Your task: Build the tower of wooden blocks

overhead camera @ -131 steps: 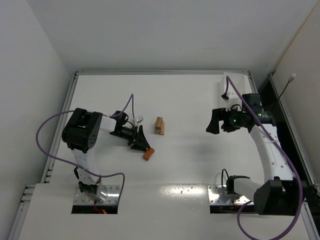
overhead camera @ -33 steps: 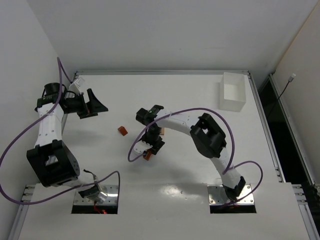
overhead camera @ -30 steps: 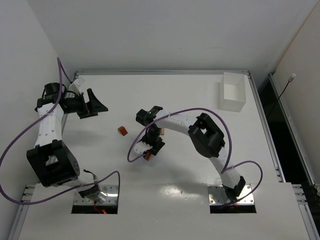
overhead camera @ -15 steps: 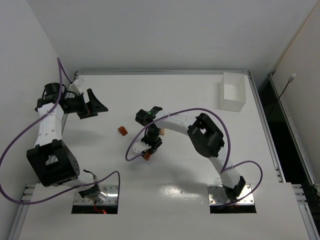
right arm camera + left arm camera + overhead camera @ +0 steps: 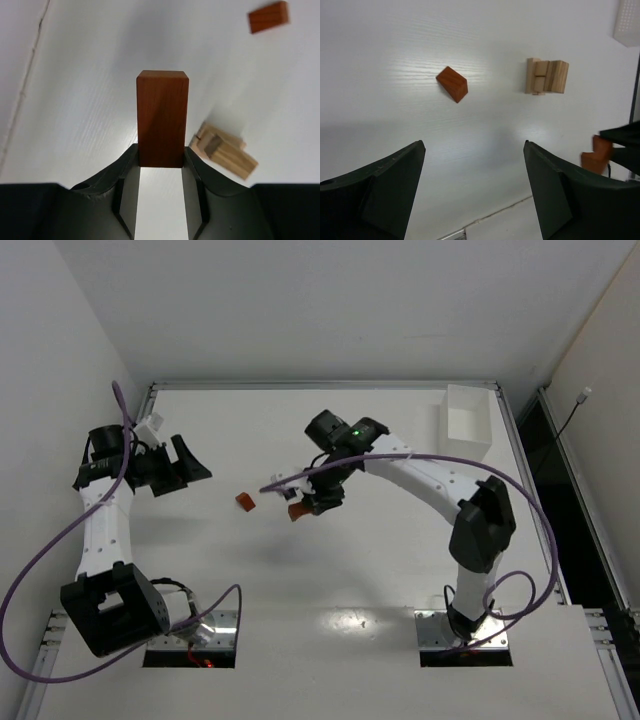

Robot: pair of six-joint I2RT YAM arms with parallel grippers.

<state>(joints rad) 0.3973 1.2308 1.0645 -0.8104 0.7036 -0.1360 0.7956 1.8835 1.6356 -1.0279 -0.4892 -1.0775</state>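
Note:
My right gripper (image 5: 161,152) is shut on a reddish-orange wood block (image 5: 162,117), which sticks out past the fingertips. In the top view this block (image 5: 297,511) hangs in the right gripper (image 5: 310,503) near the table's middle. The tower, a small stack of pale tan blocks (image 5: 225,150), lies just right of the held block; the left wrist view shows the stack (image 5: 546,76) too, while the right arm hides it from above. A second reddish-orange block (image 5: 245,501) lies loose on the table to the left. My left gripper (image 5: 474,145) stands open and empty, far left (image 5: 192,463).
A white rectangular box (image 5: 466,423) stands at the back right of the table. The right arm's purple cable (image 5: 420,462) arcs over the table's middle. The left wall runs close behind the left arm.
The right gripper closed on the reddish-orange block near the front of the table, lifted it and carried it back toward the tan stack. The left gripper opened wider and its arm moved up and well to the left.

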